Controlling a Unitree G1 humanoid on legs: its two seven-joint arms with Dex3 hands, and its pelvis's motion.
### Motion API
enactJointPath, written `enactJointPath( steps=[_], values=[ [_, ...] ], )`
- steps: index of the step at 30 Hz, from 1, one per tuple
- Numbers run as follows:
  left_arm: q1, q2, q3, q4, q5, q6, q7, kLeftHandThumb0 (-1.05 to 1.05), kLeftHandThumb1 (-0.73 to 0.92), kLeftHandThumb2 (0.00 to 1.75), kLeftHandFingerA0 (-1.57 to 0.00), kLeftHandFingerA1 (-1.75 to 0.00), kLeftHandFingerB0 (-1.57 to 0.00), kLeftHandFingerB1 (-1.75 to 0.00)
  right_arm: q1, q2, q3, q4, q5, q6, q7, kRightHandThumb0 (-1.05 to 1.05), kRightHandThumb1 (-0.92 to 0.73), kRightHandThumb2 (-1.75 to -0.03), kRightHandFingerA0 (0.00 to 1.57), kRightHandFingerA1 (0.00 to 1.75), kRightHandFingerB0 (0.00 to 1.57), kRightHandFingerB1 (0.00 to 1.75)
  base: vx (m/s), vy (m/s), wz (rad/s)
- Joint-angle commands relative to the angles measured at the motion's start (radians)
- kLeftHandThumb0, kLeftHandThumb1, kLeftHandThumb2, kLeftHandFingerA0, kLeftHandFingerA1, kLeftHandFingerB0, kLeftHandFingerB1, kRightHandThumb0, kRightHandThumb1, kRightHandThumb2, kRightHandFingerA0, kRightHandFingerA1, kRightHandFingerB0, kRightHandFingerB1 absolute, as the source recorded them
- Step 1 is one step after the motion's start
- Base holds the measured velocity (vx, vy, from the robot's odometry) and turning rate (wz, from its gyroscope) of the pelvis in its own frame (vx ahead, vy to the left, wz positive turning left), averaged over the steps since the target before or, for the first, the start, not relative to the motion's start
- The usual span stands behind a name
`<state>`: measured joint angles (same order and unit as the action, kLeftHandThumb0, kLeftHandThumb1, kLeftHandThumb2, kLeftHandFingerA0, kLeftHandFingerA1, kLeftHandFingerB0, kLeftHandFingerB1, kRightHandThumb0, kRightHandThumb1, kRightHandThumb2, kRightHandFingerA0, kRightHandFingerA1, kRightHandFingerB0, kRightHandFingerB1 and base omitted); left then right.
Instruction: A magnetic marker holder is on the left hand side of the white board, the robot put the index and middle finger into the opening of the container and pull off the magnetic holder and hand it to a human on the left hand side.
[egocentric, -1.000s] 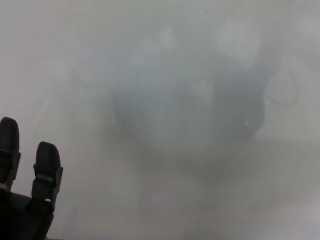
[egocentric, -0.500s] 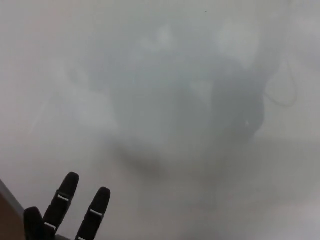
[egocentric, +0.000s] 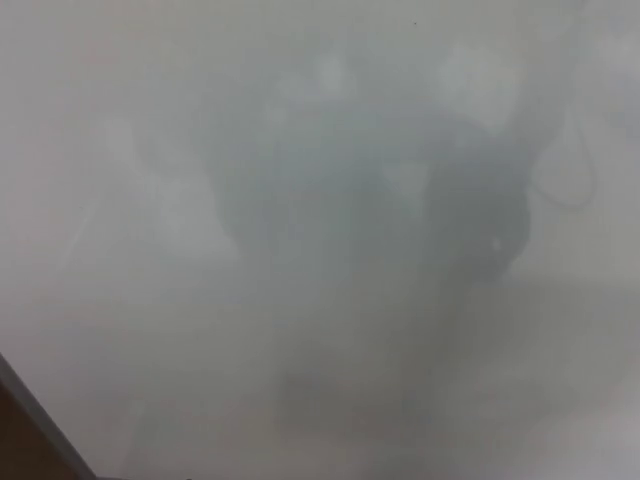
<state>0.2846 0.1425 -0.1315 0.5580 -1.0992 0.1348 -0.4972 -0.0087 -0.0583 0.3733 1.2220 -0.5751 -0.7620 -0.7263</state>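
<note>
Glossy white fills almost the whole head view: the whiteboard (egocentric: 200, 150), with only a dim, blurred reflection across its middle. A grey frame edge (egocentric: 40, 420) and a brown strip cut the lower left corner. Neither hand shows, so their fingers cannot be told. The magnetic marker holder is not in view. Judging by the task, it is light and rigid, held by magnets, best hooked through its opening.
</note>
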Motion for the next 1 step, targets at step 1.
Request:
enactJointPath(
  steps=[1],
  values=[
    [-0.055,0.114,-0.136,0.271,0.570,-0.431,0.055,-0.75,0.61,0.57,-0.43,-0.43,-0.32,-0.29,0.097,0.016,-0.086,-0.014,0.159,-0.116,0.158,-0.53,-0.50,-0.86,0.77,0.71,0.32,0.56,0.00,0.000,0.00]
  ],
)
